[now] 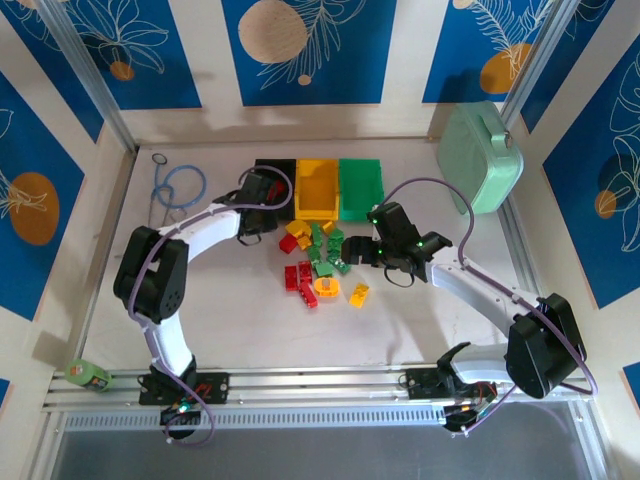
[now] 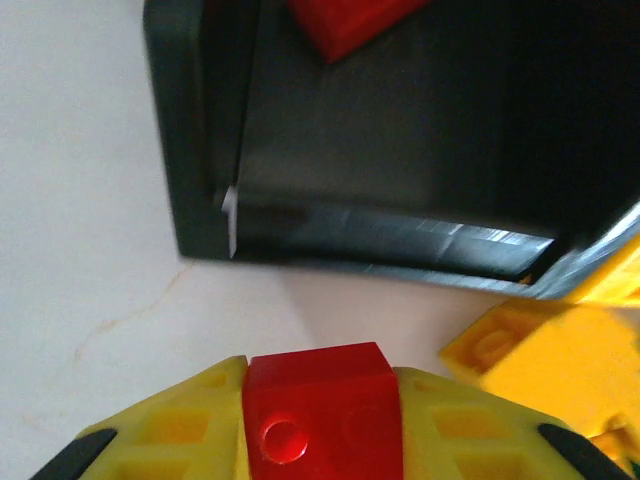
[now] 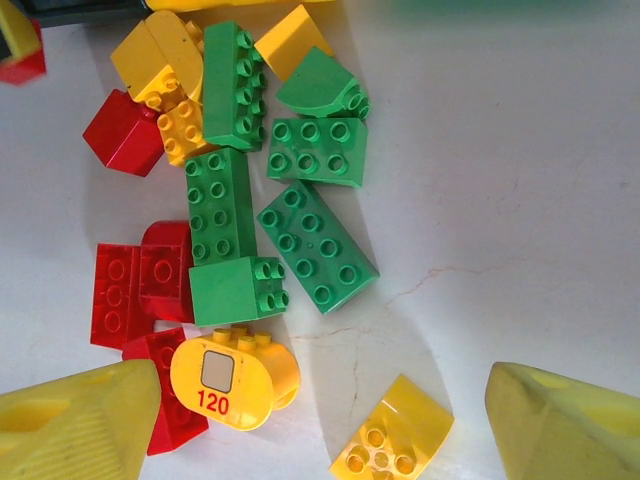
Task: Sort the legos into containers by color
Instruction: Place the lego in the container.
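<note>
While left gripper [image 2: 320, 445] clamps a red brick [image 2: 318, 392] just off the black bin [image 2: 200, 150], right gripper [image 3: 320, 420] hangs open over the legos [image 3: 250, 200] piled on the table [image 1: 250, 330]. White, faintly veined top; blue leaf-print panels [image 1: 310, 45] on the walls.

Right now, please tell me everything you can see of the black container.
The black container is a small open-top rectangular bin of smooth, slightly shiny dark plastic. It stands upright on the pale table, leftmost of three, beside the yellow container. One red lego lies inside.
</note>
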Motion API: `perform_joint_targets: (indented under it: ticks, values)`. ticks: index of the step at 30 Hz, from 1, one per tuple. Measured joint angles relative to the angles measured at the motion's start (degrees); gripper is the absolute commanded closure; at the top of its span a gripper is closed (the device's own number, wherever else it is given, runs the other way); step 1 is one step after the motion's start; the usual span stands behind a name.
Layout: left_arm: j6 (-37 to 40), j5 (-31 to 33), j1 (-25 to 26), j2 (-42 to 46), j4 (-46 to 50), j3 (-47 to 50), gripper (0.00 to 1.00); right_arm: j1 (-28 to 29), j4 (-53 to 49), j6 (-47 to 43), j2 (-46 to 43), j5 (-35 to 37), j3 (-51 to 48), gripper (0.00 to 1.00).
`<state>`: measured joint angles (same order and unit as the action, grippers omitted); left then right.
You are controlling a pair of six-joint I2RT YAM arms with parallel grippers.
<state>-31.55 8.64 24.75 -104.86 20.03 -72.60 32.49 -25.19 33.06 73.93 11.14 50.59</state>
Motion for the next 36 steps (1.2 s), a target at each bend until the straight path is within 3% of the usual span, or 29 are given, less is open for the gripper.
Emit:
perform_joint_targets:
  ticks: [22,27,36]
  values:
    - [3.85,-0.87,-2.08,-14.16,4.04,-21.42,0.68,-1.03,-1.70,0.02,-2.62,0.46,-0.81,0.15]
    - [4.50,-0.92,-2.47,-15.61,5.38,-24.11,0.36,-1.03,-1.73,0.07,-2.64,0.44,-0.90,0.15]
    - [4.92,-2.40,-2.40,-11.50,3.96,-17.75,0.34,-1.01,-1.86,0.44,-2.95,0.42,-1.29,0.15]
